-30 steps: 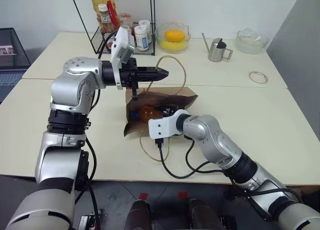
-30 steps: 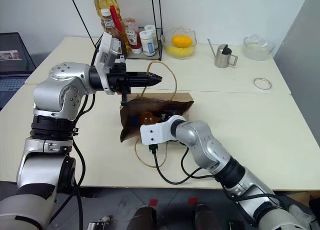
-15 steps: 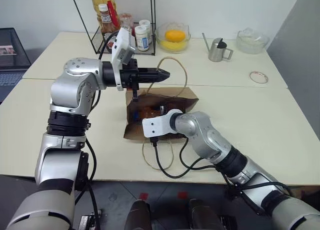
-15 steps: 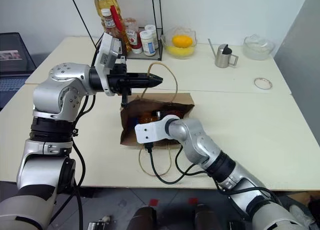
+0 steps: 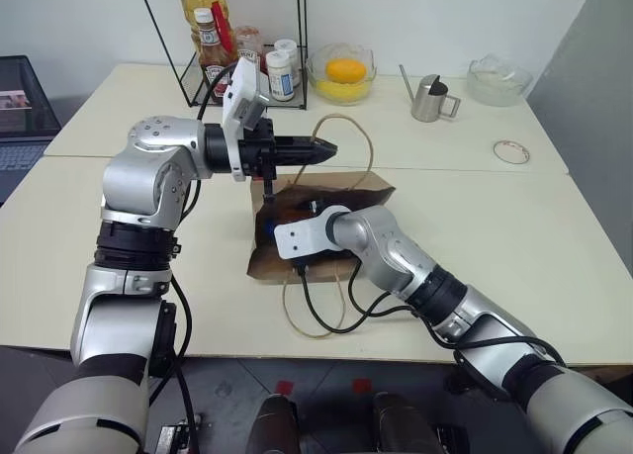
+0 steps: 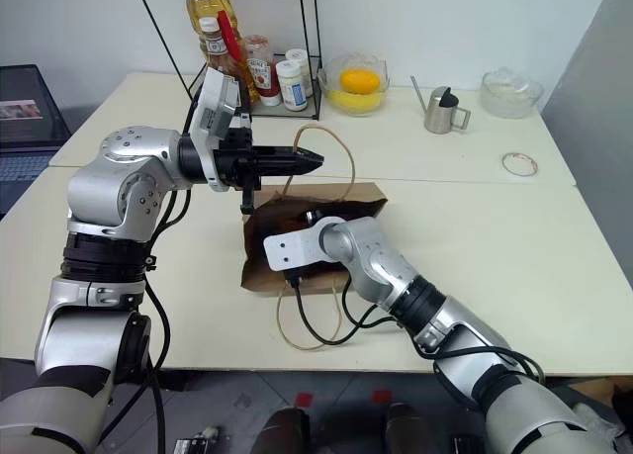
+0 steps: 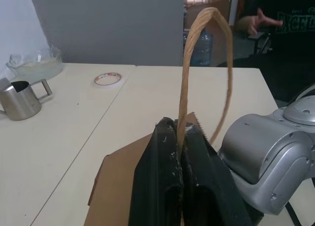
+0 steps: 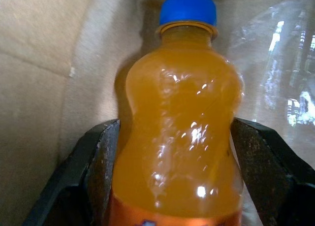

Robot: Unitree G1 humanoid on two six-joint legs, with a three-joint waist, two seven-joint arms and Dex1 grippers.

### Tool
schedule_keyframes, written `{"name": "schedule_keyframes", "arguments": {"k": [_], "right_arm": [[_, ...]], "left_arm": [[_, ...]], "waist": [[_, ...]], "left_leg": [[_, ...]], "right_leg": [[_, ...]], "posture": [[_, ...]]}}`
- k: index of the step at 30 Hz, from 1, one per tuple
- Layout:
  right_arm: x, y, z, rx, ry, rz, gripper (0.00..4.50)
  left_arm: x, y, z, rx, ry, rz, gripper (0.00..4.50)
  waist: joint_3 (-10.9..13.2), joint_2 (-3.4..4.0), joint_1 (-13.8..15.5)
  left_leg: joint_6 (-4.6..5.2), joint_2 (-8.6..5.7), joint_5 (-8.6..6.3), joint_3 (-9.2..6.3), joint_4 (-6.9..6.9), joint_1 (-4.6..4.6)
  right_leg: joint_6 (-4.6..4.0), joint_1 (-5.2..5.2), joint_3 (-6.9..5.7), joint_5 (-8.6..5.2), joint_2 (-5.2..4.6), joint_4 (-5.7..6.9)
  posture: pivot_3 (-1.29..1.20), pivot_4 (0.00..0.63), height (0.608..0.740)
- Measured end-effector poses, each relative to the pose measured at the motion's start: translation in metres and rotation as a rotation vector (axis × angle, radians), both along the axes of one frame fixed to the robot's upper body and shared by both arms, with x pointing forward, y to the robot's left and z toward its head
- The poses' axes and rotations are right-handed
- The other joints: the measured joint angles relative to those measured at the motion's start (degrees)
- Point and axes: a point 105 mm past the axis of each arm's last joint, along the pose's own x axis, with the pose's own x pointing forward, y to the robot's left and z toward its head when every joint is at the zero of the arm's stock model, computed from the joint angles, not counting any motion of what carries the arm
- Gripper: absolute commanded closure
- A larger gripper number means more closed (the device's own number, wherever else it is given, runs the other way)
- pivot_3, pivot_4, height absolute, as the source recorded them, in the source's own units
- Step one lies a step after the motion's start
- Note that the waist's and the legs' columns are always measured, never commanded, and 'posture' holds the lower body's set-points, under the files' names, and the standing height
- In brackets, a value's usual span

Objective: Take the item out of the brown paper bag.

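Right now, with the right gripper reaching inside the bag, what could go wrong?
1. The right gripper stands open, one finger on each side of the orange bottle. The bottle is glossy and rounded, so it may slip when the fingers close.
2. The left gripper holds the brown paper bag by one thin cord handle. Pulling the bottle out may drag the bag or tear the handle.

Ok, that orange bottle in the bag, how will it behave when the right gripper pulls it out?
The bottle looks full, so probably heavy for its size. Its glossy, curved body may slip between the right gripper's fingers, which flank its waist. The paper bag is floppy and may drag along.
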Motion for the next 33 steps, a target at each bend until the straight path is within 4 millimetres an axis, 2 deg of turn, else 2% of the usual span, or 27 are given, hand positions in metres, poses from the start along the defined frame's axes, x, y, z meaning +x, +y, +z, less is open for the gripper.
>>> {"name": "schedule_keyframes", "arguments": {"k": [3, 4, 7, 8, 18, 24, 27, 33], "right_arm": [[0.001, 0.001, -0.001, 0.003, -0.005, 0.003, 0.84], [0.001, 0.001, -0.001, 0.005, -0.005, 0.003, 1.21], [0.0, 0.004, -0.001, 0.016, -0.01, 0.008, 1.87], [0.0, 0.004, -0.001, 0.017, -0.011, 0.008, 1.94], [-0.009, -0.005, 0.001, 0.057, -0.035, 0.038, 1.94], [-0.015, -0.017, 0.014, 0.112, -0.018, 0.057, 2.03], [-0.026, -0.023, 0.024, 0.177, 0.02, 0.079, 2.08], [-0.058, -0.019, 0.04, 0.305, 0.105, 0.168, 2.09]], "left_arm": [[0.0, 0.0, 0.0, 0.0, -0.001, 0.0, 4.5], [0.0, 0.0, 0.0, 0.0, -0.002, 0.0, 4.5], [0.0, 0.0, 0.0, 0.0, -0.006, 0.0, 4.5], [0.0, 0.0, 0.0, 0.0, -0.007, 0.0, 4.5], [0.0, 0.001, 0.0, 0.004, -0.017, 0.002, 4.5], [0.004, 0.003, -0.001, 0.008, -0.036, 0.014, 4.5], [0.007, 0.005, -0.004, 0.007, -0.035, 0.026, 4.5], [0.01, 0.006, -0.006, 0.011, -0.041, 0.038, 4.5]], "waist": [[0.0, 0.0, -0.09], [0.0, 0.0, -0.19], [0.0, 0.0, -0.45], [0.0, 0.0, -0.48], [0.0, 0.0, -0.51], [0.0, 0.0, -0.56], [0.0, 0.0, -0.57], [0.02, 0.02, -0.81]], "left_leg": [[-0.01, 0.0, 0.01, -0.01, 0.01, 0.01], [-0.02, 0.0, 0.02, -0.02, 0.01, 0.01], [-0.06, -0.02, 0.05, -0.07, 0.02, 0.02], [-0.07, -0.03, 0.06, -0.08, 0.02, 0.02], [-0.09, -0.06, 0.07, -0.15, 0.02, 0.0], [-0.09, -0.06, 0.07, -0.15, 0.01, 0.0], [-0.09, -0.06, 0.07, -0.17, -0.01, -0.05], [-0.09, -0.06, 0.07, -0.18, -0.04, -0.08]], "right_leg": [[0.0, 0.0, -0.01, 0.0, 0.0, 0.03], [0.0, 0.0, -0.01, 0.0, 0.0, 0.05], [0.0, 0.0, -0.03, 0.0, 0.0, 0.12], [0.0, 0.0, -0.03, 0.0, 0.0, 0.12], [0.0, 0.01, -0.06, 0.0, 0.0, 0.14], [0.0, 0.0, -0.06, 0.0, 0.0, 0.14], [0.0, -0.02, -0.08, 0.0, 0.0, 0.11], [0.0, -0.05, -0.09, 0.0, 0.0, 0.09]], "posture": [[0.0, 0.15, 0.74], [0.0, 0.15, 0.74], [0.0, 0.15, 0.74], [0.0, 0.15, 0.74], [0.0, 0.15, 0.74], [0.0, 0.15, 0.74], [0.0, 0.15, 0.74], [0.0, 0.15, 0.74]]}}
